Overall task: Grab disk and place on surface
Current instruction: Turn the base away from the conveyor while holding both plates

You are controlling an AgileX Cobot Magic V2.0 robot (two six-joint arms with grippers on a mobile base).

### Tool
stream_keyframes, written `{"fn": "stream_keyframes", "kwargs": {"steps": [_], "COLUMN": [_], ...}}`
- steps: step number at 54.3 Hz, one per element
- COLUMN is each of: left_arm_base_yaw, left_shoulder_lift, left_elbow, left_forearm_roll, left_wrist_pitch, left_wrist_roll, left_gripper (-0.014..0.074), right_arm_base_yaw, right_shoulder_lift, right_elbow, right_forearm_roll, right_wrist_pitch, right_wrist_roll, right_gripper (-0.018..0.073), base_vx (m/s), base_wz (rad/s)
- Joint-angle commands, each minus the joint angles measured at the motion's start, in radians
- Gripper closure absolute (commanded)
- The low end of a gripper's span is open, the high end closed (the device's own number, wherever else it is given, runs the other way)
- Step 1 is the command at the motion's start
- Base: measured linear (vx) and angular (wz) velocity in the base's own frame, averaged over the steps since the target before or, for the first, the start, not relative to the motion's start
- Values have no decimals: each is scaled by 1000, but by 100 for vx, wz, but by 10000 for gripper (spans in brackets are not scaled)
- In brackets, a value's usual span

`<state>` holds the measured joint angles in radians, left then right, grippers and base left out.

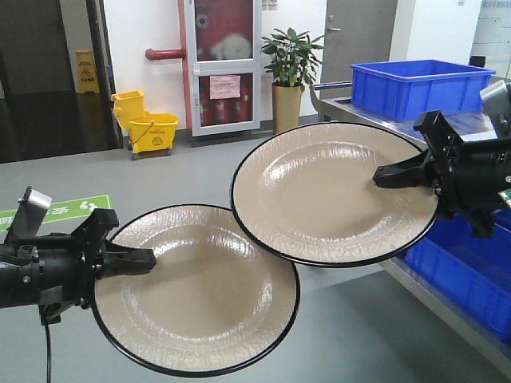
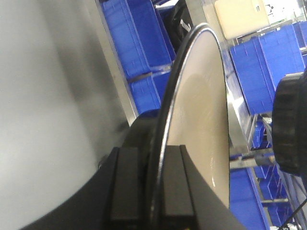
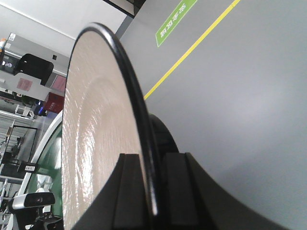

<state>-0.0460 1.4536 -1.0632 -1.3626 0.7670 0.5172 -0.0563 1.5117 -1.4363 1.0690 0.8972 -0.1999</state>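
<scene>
so two disks are being held up at once here. the left disk (image 1: 196, 291) is pinched at its left rim by the left fingers (image 1: 132, 257), and the right disk (image 1: 335, 191) at its right rim by the right fingers (image 1: 395, 174). both sets are closed on a rim, which is shown nicely in the wrist views, where a black edge is sandwiched between two pads. each disk is carried steeply tilted, face toward the front camera, stretched out from its fingers toward the middle of the front view. the right one is held higher, so its near edge is seen overlapping the left one's far edge; whether they're touching can't be told. both are up in the air over the grey floor (image 1: 120, 171). the dark tabletop isn't clearly shown anywhere, so which arm is nearer to it can't be judged; only a bit of green belt (image 3: 45, 165) is glimpsed past the right disk. the grab looks done and the putting down is what's left. each disk would probably need to be lowered flat, since its weight is hung all on one side of the grip.
</scene>
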Motion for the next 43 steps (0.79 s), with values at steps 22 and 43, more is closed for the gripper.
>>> {"fn": "stream_keyframes", "kwargs": {"steps": [22,43], "left_arm_base_yaw": [-5,-5], "left_shoulder_lift": [-47,-47], "left_elbow": [-30,-30], "left_forearm_roll": [-107,-107], "left_wrist_pitch": [15,15], "left_wrist_roll": [-17,-17], "left_gripper": [598,598], "right_arm_base_yaw": [-4,-4], "right_shoulder_lift": [-49,-49], "right_elbow": [-42,-42], "right_forearm_roll": [109,109], "right_wrist_pitch": [-40,-40], "right_wrist_roll": [4,4], "right_gripper": [564,564], "base_vx": [41,43], "base_wz": [4,-1]}}
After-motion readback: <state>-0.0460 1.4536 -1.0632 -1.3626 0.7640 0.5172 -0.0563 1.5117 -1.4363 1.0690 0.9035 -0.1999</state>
